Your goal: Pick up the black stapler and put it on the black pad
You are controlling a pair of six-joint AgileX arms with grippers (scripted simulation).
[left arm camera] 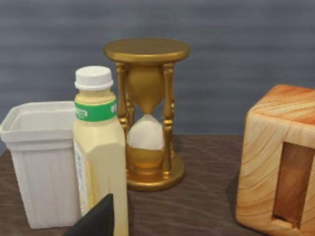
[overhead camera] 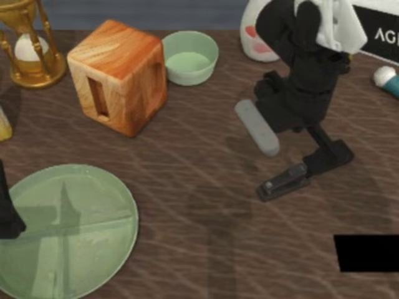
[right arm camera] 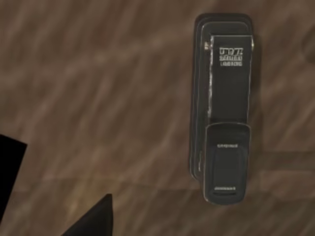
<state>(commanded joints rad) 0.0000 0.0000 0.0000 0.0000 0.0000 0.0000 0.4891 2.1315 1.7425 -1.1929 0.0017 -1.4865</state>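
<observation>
Stapler: the black stapler [overhead camera: 284, 182] lies flat on the table [overhead camera: 206, 218], right of centre, untouched, slanted toward our right gripper [overhead camera: 329, 156].
Claw: our right gripper hangs just beside the stapler's far end; we cannot tell whether its fingers are spread or closed. In the right wrist view the stapler [right arm camera: 222, 110] sits off to one side, not centred.
Pad: the black pad [overhead camera: 366, 253] lies at the right edge, well apart from the stapler.
Neighbour: the grey bar [overhead camera: 257, 128] near the stapler is part of our right arm's wrist.
Risk: we judge that descending off-centre could nudge or spin the stapler, or pinch only its tip so it slips in transit.
Left arm: parked over the green plate [overhead camera: 75, 249].
</observation>
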